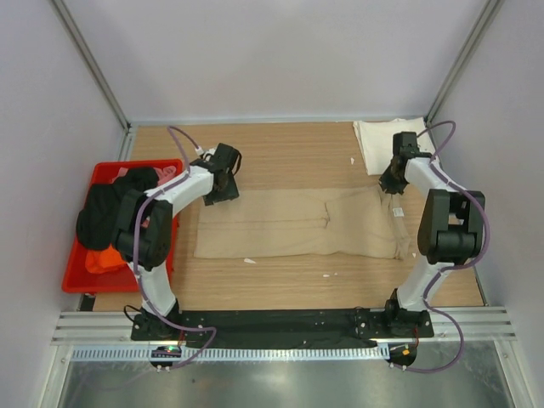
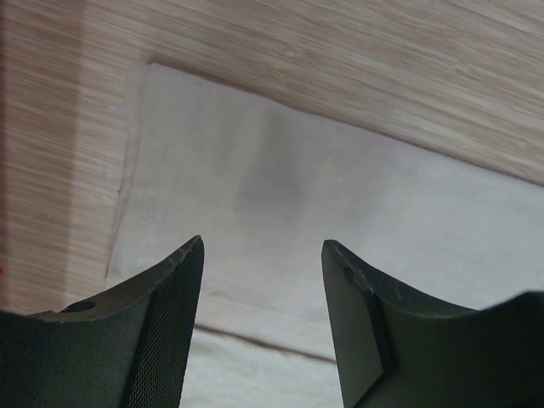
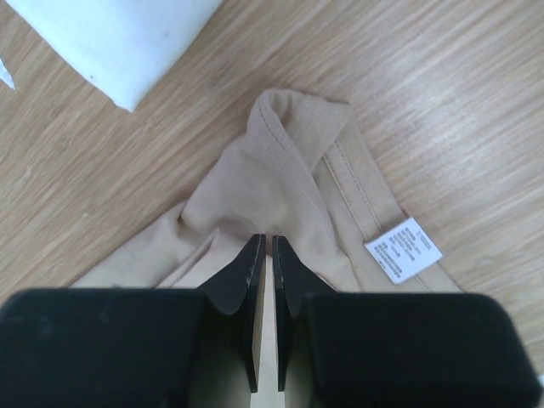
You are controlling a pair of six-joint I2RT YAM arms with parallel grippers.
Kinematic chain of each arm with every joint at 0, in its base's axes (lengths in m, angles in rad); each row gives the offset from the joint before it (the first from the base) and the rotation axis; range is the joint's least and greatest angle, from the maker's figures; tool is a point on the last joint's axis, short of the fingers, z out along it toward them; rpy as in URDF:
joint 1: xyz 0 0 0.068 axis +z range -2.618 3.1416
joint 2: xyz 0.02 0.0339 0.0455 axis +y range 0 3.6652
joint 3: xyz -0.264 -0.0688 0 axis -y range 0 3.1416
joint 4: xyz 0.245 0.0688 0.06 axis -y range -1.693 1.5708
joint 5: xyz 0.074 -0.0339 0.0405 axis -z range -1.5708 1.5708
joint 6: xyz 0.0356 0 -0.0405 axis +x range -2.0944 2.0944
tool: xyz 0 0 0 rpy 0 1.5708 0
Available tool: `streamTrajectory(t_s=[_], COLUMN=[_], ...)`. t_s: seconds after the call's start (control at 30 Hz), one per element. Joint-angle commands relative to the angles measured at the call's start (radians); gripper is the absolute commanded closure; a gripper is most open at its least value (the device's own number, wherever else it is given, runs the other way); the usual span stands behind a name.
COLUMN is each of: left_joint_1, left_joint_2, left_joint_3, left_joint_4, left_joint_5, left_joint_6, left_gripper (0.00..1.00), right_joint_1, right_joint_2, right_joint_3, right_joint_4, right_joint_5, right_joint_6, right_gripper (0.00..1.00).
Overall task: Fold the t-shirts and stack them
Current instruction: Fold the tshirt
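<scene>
tan t-shirt pinched edge hidden

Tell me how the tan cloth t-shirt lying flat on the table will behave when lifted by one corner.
Probably floppy: the tan cloth t-shirt puckers into soft ridges at the right tool. Likely light: a thin pinch bunches it. Being spread long and flat, its far end would probably sag and drag.

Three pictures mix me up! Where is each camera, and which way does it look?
Top: above and behind, looking down at the table; left arm and right arm show.
Left wrist: on the left arm, looking down past the open left hand at the tan t-shirt.
Right wrist: on the right arm, looking past the right hand pinching that shirt.
Shared: top and right wrist both show the white t-shirt.
</scene>
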State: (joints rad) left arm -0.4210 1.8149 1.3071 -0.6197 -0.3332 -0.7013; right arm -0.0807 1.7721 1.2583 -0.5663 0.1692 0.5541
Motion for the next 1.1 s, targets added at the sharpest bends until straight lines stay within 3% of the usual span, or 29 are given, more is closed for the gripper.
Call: streamTrajectory(t_s=[0.0, 0.27, 0.67, 0.83, 0.9, 1.0, 1.07], left_joint_1=[0.034, 0.079, 0.083, 0.085, 0.085, 0.083, 0.083], left_joint_2=[0.052, 0.208, 0.17, 0.101, 0.032, -0.084, -0.175], left_joint_3=[0.041, 0.05, 0.126, 0.155, 0.164, 0.158, 0.106], left_joint_4=[0.023, -0.014, -0.083, -0.097, -0.095, -0.075, -0.04], left_joint_5=[-0.02, -0.084, -0.116, -0.057, -0.027, 0.097, 0.271], left_joint_6=[0.036, 0.006, -0.013, 0.031, 0.08, 0.144, 0.192], left_gripper=[0.41, 0.41, 0.39, 0.39, 0.39, 0.39, 0.4], right_joint_1=[-0.004, -0.021, -0.025, -0.024, -0.025, -0.025, -0.022], right_joint_2=[0.03, 0.115, 0.156, 0.178, 0.158, 0.135, 0.092], right_joint_3=[0.058, 0.0, 0.076, 0.159, 0.206, 0.312, 0.322], right_joint_4=[0.068, 0.201, 0.18, 0.1, -0.017, -0.224, -0.289], right_joint_5=[0.042, 0.142, 0.058, 0.019, 0.054, 0.108, 0.089], right_joint_6=[-0.014, -0.003, -0.011, -0.002, 0.023, 0.14, 0.226], right_gripper=[0.87, 0.87, 0.77, 0.76, 0.73, 0.64, 0.6])
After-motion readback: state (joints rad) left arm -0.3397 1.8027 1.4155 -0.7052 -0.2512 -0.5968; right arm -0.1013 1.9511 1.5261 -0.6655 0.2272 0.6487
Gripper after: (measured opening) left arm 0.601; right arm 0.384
